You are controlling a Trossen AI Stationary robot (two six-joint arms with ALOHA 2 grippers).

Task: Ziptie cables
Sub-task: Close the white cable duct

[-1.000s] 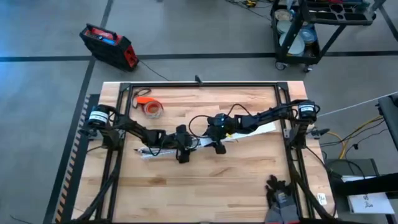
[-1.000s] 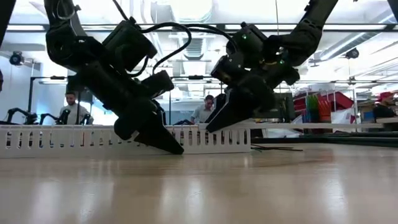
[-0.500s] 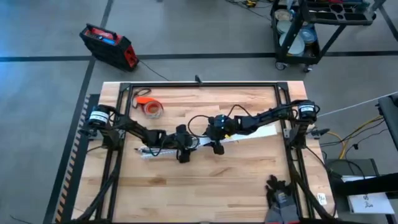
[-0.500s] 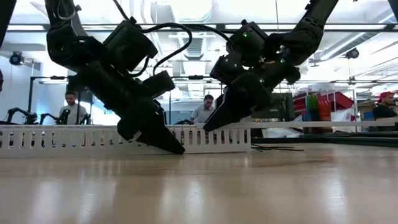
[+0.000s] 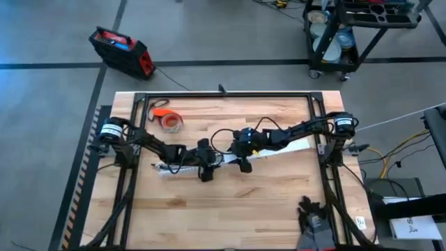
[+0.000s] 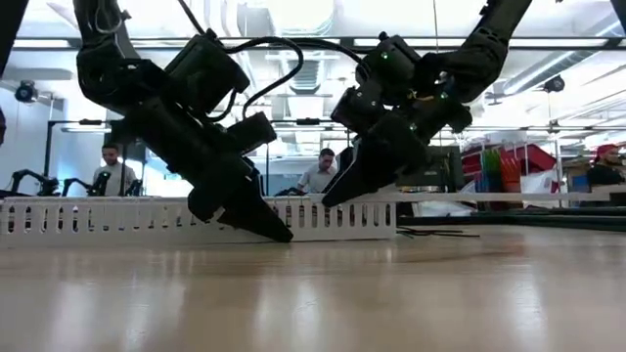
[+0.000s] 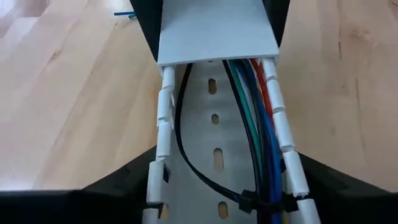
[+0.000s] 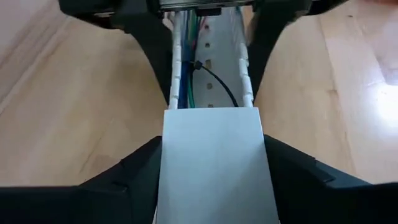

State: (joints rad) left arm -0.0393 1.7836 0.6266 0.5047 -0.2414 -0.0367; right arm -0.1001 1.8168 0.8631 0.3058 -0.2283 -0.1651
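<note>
**Colleague:** Cables (image 7: 258, 124), where are they now?

**Me:** They lie inside the white channel (image 7: 214, 155), which rests across the middle of the surface (image 5: 230, 209). I start from the left side. The left gripper (image 5: 203, 162) stands over the channel with its fingers (image 7: 118, 186) set wide, one on each outer wall. As far as I can judge, they press the walls and hold the channel in place. Just in front of them, the ziptie (image 7: 180, 130) is already looped around the green, blue and dark wires. Its small head sits on the bundle and its free tail curves along the channel floor.

**Colleague:** And what changed in the last second?

**Me:** Only a little. The right gripper (image 5: 244, 155) came slightly nearer to the left one along the channel. In the low view, the end of the channel stayed in place. The left gripper also moved slightly toward the right one.

**Colleague:** What does the right one hold?

**Me:** Its fingers (image 8: 124, 174) are closed on the two edges of the white cover (image 8: 211, 162), which lies on top of the channel and hides the wires under it.

**Colleague:** So what does this mean for the task?

**Me:** I think the tying itself is done. The cover is now being pushed toward the tied place, so the free tail could be caught under it.
</note>
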